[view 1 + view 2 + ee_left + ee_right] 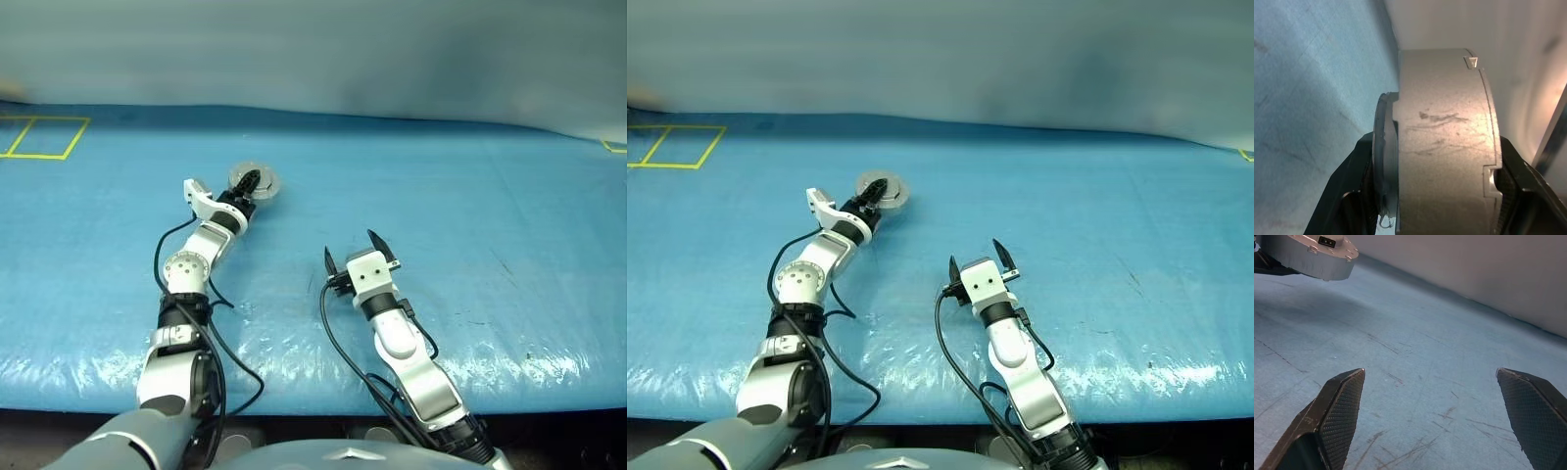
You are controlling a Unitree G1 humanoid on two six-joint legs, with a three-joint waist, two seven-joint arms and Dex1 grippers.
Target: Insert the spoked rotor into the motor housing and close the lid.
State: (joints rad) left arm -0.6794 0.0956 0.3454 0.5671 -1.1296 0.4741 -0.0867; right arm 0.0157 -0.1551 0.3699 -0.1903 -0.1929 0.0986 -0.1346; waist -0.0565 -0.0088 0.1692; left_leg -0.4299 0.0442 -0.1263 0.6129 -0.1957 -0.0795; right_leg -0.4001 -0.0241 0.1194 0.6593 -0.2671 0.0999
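Housing (pixel 1444 142) — lid down, clamped in left gripper (pixel 257 182); right gripper (pixel 361 250) at 5 o'clock — fingers spread, empty.

A lab-like test bench: blue plastic sheet (pixel 470 196) with yellow tape squares (pixel 44 137).

My left gripper (pixel 874 196) reaches forward over the blue, slightly crinkled plastic table cover (pixel 1097 215), its two black fingers closed on the edge of the round grey metal motor housing (pixel 884 190), which sits at the fingertips. My right gripper (pixel 979 260) hangs nearer to me and well apart from the housing, its black fingers spread wide with nothing between them. Yellow tape lines (pixel 676 147) mark a box at the cover's far left corner.
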